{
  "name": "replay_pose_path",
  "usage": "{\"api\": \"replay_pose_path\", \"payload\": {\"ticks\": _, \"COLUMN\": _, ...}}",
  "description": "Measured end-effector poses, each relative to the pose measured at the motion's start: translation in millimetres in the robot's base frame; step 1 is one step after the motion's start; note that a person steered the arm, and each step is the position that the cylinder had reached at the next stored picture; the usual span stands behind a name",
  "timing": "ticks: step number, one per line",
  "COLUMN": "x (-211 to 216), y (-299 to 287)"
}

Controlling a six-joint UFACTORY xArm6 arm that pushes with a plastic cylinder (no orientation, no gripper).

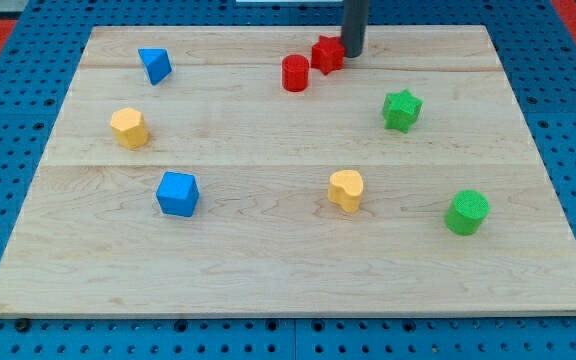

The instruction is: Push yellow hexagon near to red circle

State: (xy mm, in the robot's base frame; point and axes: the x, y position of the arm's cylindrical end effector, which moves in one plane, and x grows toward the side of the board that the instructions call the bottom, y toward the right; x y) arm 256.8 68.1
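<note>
Pale wood made up the desk (288, 260), a light board lying on a blue pegboard (8, 180). From where I stood, the arm carried no gripper at all, so there was nothing to be open or closed; it ended in a dark rod, and my tip (354, 54) rested near the view's top edge, right of centre.

Touching the tip on the view's left was a red star-shaped block (327, 54). Just past that block, slightly lower and further to the view's left, stood the red circle (295, 73), close beside the red block.

The yellow hexagon (129, 128) sat well apart from the tip, far toward the view's left and somewhat lower, and it was also well apart from the red circle. A blue triangle-like block (154, 65) lay far to the view's left of the tip, above the yellow hexagon.

Below the tip and a little to the view's right was a green star (402, 110). Straight down from the tip, far lower, lay a yellow heart-like block (346, 190). A green cylinder (467, 212) stood lower still toward the view's right, and a blue cube (177, 193) sat low toward the view's left.
</note>
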Motion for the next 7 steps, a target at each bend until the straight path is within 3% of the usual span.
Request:
{"api": "replay_pose_path", "payload": {"ticks": 2, "x": 59.1, "y": -81.0}}
{"api": "replay_pose_path", "payload": {"ticks": 4, "x": 100.8, "y": -106.0}}
{"api": "replay_pose_path", "payload": {"ticks": 7, "x": 171.9, "y": -261.5}}
